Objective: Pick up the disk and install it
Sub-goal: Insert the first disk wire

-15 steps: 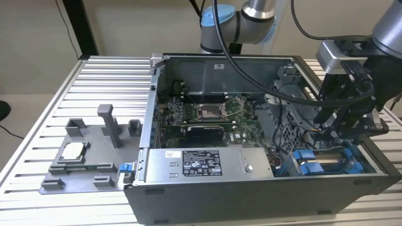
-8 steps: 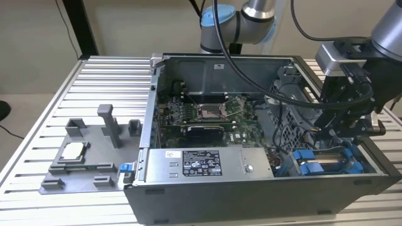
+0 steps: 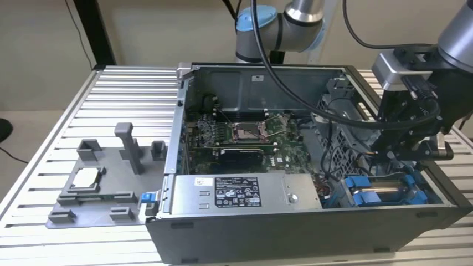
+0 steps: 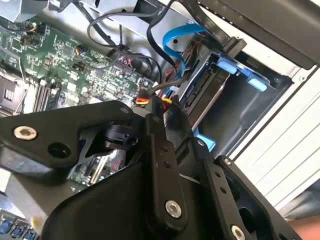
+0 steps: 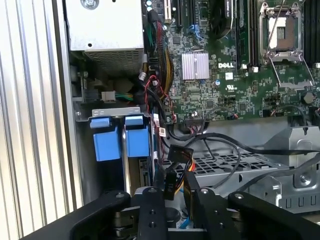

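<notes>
The disk [image 3: 371, 193] stands on edge in the drive bay of the computer case [image 3: 296, 235], beside the power supply box [image 3: 236, 191]. The installing step seems in hand. It calls for a straight press, clear of the case's cables [image 5: 181, 159]. The arm [image 3: 452, 33] reaches over the case wall, with the claw [image 3: 402, 158] pointing down just above the disk. It is apart, not clamped.
</notes>
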You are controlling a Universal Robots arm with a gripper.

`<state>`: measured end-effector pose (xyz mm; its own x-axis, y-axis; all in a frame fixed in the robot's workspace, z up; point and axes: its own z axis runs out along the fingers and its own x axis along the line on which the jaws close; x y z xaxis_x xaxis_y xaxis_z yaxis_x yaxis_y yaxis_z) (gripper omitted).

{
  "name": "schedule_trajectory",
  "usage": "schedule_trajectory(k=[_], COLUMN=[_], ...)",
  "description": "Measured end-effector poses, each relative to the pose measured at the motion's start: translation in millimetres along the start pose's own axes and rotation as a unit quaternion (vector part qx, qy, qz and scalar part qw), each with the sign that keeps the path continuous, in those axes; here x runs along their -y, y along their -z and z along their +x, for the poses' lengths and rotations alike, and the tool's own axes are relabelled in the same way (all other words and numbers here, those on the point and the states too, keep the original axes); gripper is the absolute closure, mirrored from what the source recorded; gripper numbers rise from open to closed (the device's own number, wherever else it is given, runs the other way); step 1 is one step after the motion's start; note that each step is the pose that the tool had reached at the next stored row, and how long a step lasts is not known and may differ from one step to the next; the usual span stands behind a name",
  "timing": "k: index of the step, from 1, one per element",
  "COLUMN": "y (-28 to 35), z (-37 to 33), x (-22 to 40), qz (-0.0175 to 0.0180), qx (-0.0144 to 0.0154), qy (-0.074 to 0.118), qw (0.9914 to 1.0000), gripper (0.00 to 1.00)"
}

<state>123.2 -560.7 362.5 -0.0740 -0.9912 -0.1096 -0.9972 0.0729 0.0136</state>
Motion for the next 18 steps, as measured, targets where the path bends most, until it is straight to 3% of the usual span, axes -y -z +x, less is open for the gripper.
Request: schedule_trajectory(k=[7,8,18], y=[-1.8,-1.9,-1.9], z=[0.3,0.3,0.3], x=[0.1,0.1,0.4], qz=[0.0002,0.0002,0.0002], qx=[0.0,0.0001,0.0001], qy=[0.0,0.0,0.0], qw=[1.0,1.0,1.0], gripper=[0.0,1.0,1.0])
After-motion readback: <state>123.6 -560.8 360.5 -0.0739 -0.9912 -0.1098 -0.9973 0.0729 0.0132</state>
